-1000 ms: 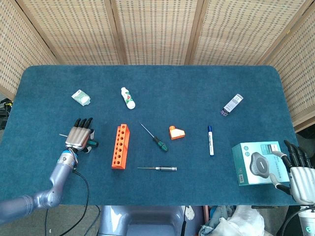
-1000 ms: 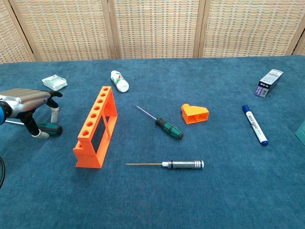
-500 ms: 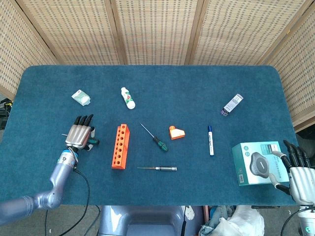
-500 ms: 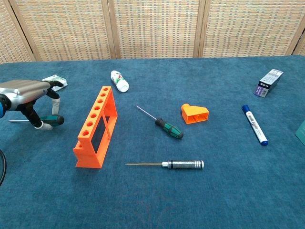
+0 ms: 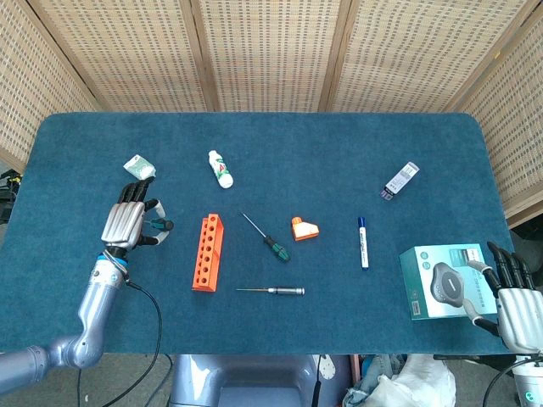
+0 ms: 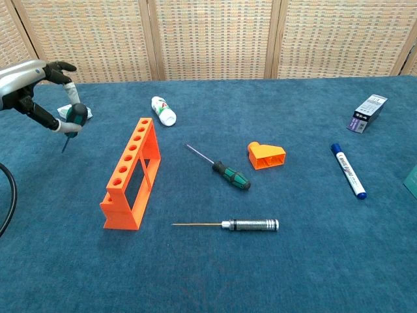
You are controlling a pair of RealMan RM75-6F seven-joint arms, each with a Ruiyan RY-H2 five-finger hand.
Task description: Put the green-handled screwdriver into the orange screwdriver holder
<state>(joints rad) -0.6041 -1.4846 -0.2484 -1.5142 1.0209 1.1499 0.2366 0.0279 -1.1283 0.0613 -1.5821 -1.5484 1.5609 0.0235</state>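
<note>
Spreading under everything you see is the blue table (image 5: 280,153), and near its right front corner sits the teal box (image 5: 441,280). Your right hand (image 5: 513,292) hovers just beside that box with its fingers apart and nothing in them. Your left hand (image 6: 29,85) is raised above the table's left side and grips the green-handled screwdriver (image 6: 73,119) by its handle; the thin shaft slants down toward the cloth without reaching it. Right of that hand stands the orange screwdriver holder (image 6: 131,173), its row of holes facing up and all of them unfilled. A second green-handled driver (image 6: 221,168) lies flat between the holder and the small orange block (image 6: 266,155). In front of these lies a silver-handled precision driver (image 6: 231,225). Farther right you have the blue marker (image 6: 347,171) and a small dark box (image 6: 367,112). Behind the holder lies a white bottle (image 6: 163,111), and a small green-white packet (image 5: 138,166) sits by your left hand.
</note>
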